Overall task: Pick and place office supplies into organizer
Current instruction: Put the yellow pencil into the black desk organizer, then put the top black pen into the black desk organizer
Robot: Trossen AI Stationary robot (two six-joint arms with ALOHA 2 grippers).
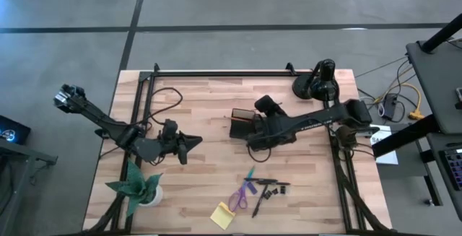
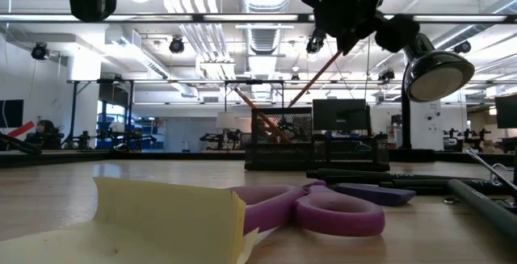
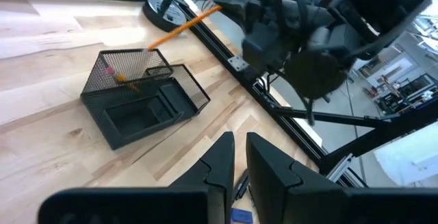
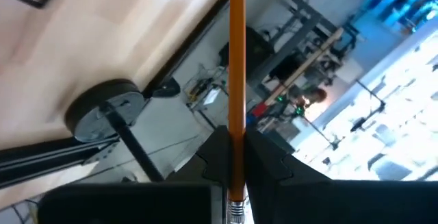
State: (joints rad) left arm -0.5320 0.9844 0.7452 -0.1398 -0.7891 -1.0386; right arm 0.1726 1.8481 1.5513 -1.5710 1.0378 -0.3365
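- The table (image 1: 202,113) was pale wood with a dark frame along its edges; in the low view only its near surface showed, with the room behind.
- The right arm reached from the table's right side toward the middle. Its gripper (image 4: 231,157) was clamped on an orange pencil (image 4: 237,59), which ran straight out between the fingers; the tip was cut off at the picture's edge.
- From above, that arm covered the gripper and most of the organizer (image 1: 240,125), leaving its left part in sight.
- The left wrist view showed the organizer (image 3: 140,101) whole: a dark mesh tray with a taller cup at one end. The pencil (image 3: 179,31) slanted down to the cup's rim, where another pencil's orange and pink end showed through the mesh.
- The left arm waited at the table's left, its gripper (image 1: 189,144) pointing toward the middle, fingers (image 3: 220,164) narrowly apart with nothing between them.
- A lamp (image 1: 315,81) stood at the far right corner; its head (image 2: 439,74) hung over the low view.
- A green plant (image 1: 137,188) sat near the front left.
- The purple scissors (image 1: 240,196) lay toward the front, beside a yellow pad (image 1: 222,215) that blocked part of the low view.
- A black pen (image 1: 261,200) and small dark pieces (image 1: 276,188) lay just right of the scissors, too small to tell apart.
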